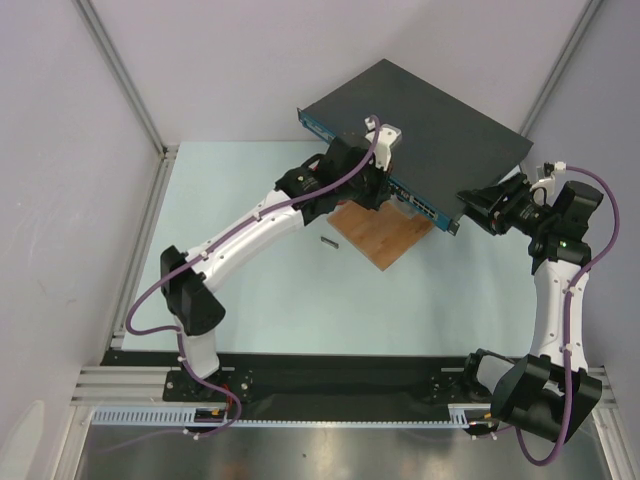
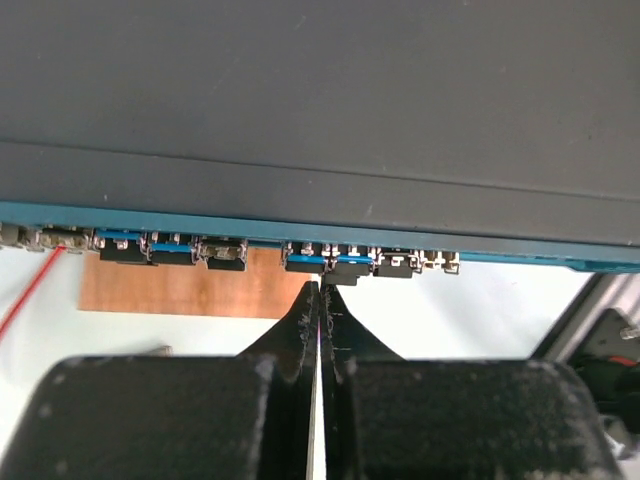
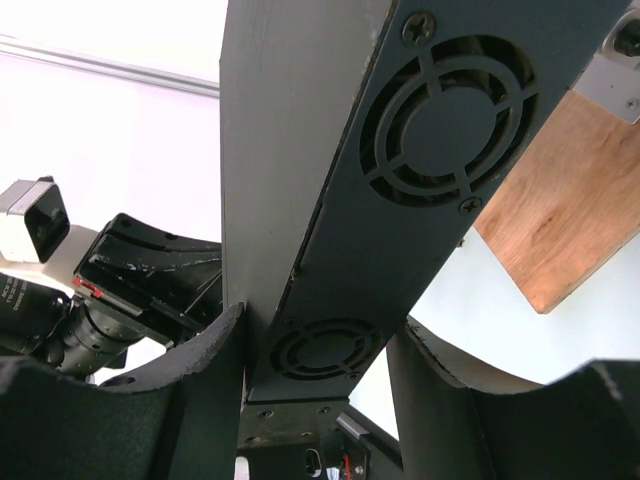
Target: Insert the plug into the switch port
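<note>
The switch [image 1: 430, 120] is a flat dark-grey box at the back, its blue socket face [image 2: 250, 235] turned toward the left arm. My left gripper [image 1: 378, 190] is shut, with its tips [image 2: 322, 288] right at the socket row. They touch a dark plug [image 2: 345, 267] that sits in a socket, and I cannot tell whether they grip it. My right gripper [image 1: 478, 208] straddles the switch's vented end [image 3: 330, 345], with fingers [image 3: 215, 370] on both flat faces, closed on it.
A brown wooden board [image 1: 385, 238] lies under the switch's front edge. A small grey piece [image 1: 330, 242] lies on the table beside the board. A red wire [image 2: 30, 290] shows at the left. Metal frame posts stand at the table's sides.
</note>
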{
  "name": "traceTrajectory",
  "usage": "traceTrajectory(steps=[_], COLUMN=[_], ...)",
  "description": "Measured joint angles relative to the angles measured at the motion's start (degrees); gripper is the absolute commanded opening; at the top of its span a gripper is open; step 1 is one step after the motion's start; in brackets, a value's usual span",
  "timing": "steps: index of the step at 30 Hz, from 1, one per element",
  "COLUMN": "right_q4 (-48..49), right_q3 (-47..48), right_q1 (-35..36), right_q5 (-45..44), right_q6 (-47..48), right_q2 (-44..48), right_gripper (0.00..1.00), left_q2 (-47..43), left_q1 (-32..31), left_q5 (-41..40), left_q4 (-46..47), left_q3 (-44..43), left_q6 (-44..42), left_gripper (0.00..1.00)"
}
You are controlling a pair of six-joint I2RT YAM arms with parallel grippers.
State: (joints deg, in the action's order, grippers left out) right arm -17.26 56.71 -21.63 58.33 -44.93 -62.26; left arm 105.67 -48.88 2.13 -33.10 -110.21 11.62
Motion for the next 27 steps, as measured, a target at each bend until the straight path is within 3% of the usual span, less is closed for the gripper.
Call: traceTrajectory(steps=[13, 25, 27], right_q4=[-0.4, -0.7, -0.7], right_q3=[0.1, 0.2, 0.2], right_q1=[0.0, 0.0, 0.0], right_q5=[0.0, -0.2, -0.2], right_q6=[0.6, 1.1, 1.1], right_q2=[-0.1, -0.1, -0.1], right_gripper=[0.0, 0.0, 0.0], left_q2=[-5.6, -5.0, -4.9], left_q1=[1.1, 1.4, 1.4], left_q5=[1.6, 2.6, 2.6], left_q4=[17.7, 17.7, 17.4], left_q3=[15.5, 14.7, 14.5], left_q6=[10.2, 12.4, 12.3], left_gripper=[0.0, 0.0, 0.04])
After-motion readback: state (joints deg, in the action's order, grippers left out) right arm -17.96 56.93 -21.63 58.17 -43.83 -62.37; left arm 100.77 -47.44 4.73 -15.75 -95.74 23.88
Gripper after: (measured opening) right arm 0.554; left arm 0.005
